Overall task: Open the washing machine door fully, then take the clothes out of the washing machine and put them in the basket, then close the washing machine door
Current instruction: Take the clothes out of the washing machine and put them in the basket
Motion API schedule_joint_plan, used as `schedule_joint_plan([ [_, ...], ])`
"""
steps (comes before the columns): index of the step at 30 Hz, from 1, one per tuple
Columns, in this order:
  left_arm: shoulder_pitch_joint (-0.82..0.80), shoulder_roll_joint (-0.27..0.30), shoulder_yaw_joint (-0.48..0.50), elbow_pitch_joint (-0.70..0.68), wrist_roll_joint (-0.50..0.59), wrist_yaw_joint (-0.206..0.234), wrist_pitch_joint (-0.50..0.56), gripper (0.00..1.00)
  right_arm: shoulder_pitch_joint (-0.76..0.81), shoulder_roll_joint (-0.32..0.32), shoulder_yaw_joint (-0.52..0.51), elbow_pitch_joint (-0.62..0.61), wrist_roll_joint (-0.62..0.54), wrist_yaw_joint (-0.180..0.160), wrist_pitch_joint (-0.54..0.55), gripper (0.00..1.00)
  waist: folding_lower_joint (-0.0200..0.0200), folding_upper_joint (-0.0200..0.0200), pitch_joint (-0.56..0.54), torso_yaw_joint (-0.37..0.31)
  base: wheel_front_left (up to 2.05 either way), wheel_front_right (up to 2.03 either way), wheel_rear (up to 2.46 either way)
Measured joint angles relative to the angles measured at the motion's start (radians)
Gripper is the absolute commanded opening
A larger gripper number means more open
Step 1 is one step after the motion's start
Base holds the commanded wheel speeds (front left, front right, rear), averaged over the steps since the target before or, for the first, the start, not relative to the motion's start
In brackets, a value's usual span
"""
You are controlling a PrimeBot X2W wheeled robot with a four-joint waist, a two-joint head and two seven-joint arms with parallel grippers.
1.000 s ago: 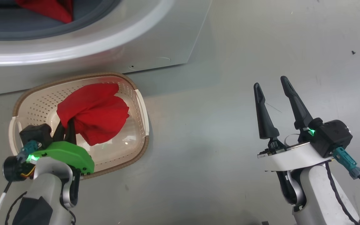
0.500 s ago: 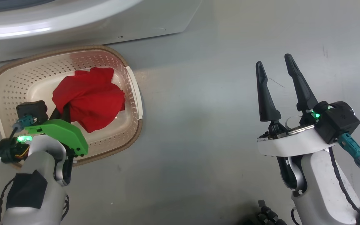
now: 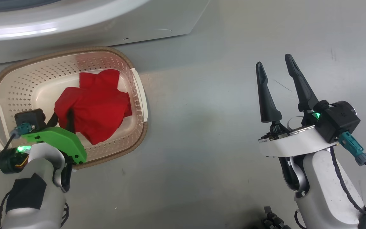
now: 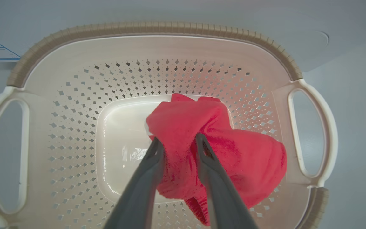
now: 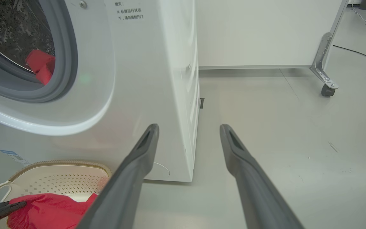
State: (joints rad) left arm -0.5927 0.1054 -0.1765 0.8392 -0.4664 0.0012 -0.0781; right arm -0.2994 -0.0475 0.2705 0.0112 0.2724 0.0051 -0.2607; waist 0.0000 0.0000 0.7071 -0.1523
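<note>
One crumpled red garment (image 4: 233, 159) lies in the single cream, perforated basket (image 4: 151, 51), on its smooth floor. A second red piece (image 5: 40, 65) is seen in the washing machine (image 5: 157, 63) drum. The garment is straddled by the left gripper (image 4: 178, 140); whether it is pinched cannot be told. The right gripper (image 3: 273, 60) is held spread, well apart from both.

Your basket (image 3: 27, 83) stands just before the washing machine (image 3: 75, 30), clothes (image 3: 95, 105) lie inside the basket, and the right gripper (image 3: 274, 61) hangs well right of it.
</note>
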Motion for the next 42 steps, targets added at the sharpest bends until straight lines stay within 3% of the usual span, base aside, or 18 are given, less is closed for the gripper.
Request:
schedule_joint_plan([
  [12, -0.008, -0.024, -0.002, 0.034, 0.000, -0.059, -0.149, 1.00, 0.001, -0.001, -0.019, 0.028, -0.003, 0.001, 0.000, 1.00, 0.0000, 0.0000, -0.069, 0.013, 0.00, 0.00, 0.00],
  [22, -0.017, -0.039, -0.013, -0.022, 0.014, -0.077, -0.177, 1.00, 0.033, -0.001, -0.052, 0.065, -0.028, 0.004, 0.000, 1.00, 0.0000, 0.0000, -0.159, 0.044, 0.00, 0.00, 0.00],
  [26, -0.015, -0.048, -0.009, -0.075, 0.021, -0.078, -0.178, 1.00, 0.057, -0.001, -0.064, 0.077, -0.034, 0.008, 0.000, 1.00, 0.0000, 0.0000, -0.201, 0.060, 0.00, 0.00, 0.00],
  [32, 0.000, -0.051, 0.027, -0.272, 0.064, -0.078, -0.179, 1.00, 0.099, -0.001, -0.076, 0.090, -0.036, 0.014, 0.000, 1.00, 0.0000, 0.0000, -0.276, 0.088, 0.00, 0.00, 0.00],
  [42, 0.102, -0.052, 0.041, -0.437, 0.118, -0.077, -0.178, 1.00, 0.141, -0.001, -0.086, 0.096, -0.036, 0.019, 0.000, 1.00, -0.0001, 0.0000, -0.375, 0.118, 0.00, 0.00, 0.00],
])
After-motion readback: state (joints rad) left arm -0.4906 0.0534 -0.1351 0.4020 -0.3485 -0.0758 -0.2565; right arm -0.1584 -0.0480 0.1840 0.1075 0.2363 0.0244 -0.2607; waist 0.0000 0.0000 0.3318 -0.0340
